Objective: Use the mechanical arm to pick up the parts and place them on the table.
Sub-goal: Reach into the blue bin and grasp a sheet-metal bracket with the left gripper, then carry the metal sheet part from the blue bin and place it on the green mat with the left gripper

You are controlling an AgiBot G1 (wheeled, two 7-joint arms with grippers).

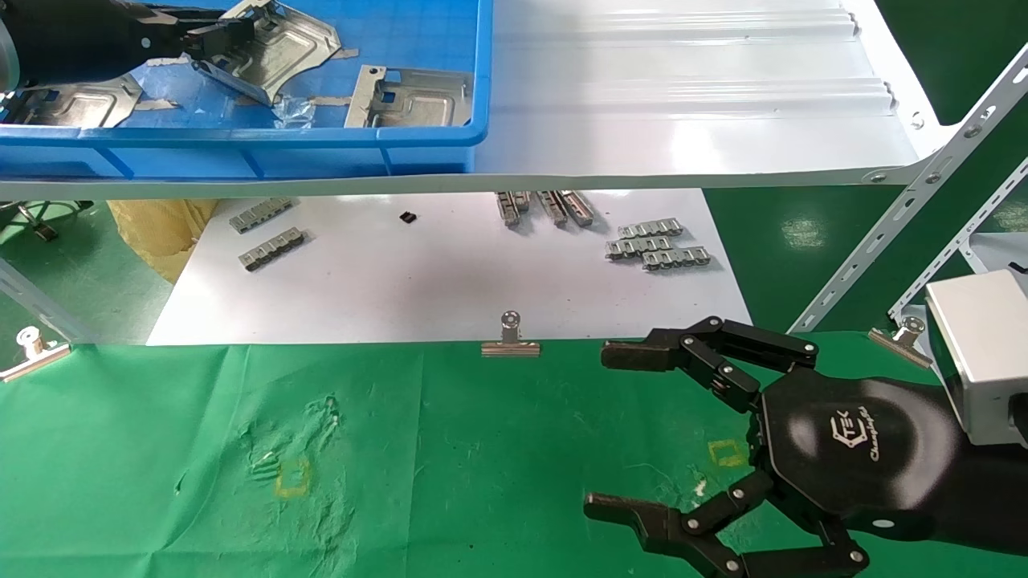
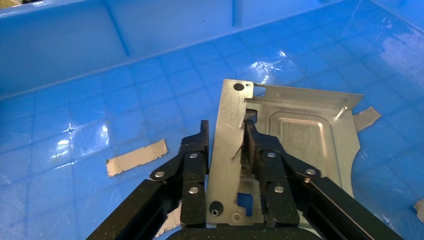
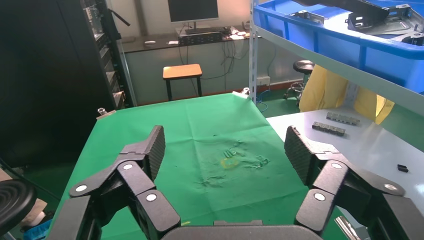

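Left gripper (image 1: 210, 38) reaching into blue plastic bin (image 1: 241, 148) on the upper shelf, fingers closing around the flanged edge of one stamped sheet-metal plate (image 1: 277, 52). Same unfinished grasp confirmed in left wrist view: left gripper (image 2: 227, 145) with one finger (image 2: 194, 165) just off the outer face of the flange and the other against the embossed inner face of the plate (image 2: 300, 135), plate tilted, its far edge close to the bin floor (image 2: 125, 100); contact with the floor not determinable. Second plate (image 1: 414, 98) lying flat in the bin near its front wall, apart from the one between the fingers; third plate (image 1: 68, 104) at the bin's left end, partly hidden under the left arm. Scraps of grey tape (image 2: 136, 157) stuck to the bin floor beside the gripper. Right gripper (image 1: 618, 429) hovering high over the green-clothed table (image 1: 450, 474) at its right side, fingers spread wide, holding nothing; wide spread confirmed in right wrist view (image 3: 225, 150), with green cloth (image 3: 210, 130) visible between the fingers. No plate on the table. White board (image 1: 450, 281) beyond the cloth carrying groups of small ridged metal strips (image 1: 657, 245). Binder clip (image 1: 511, 337) at the far edge of the cloth. Yellow square marks (image 1: 292, 477) on the cloth.
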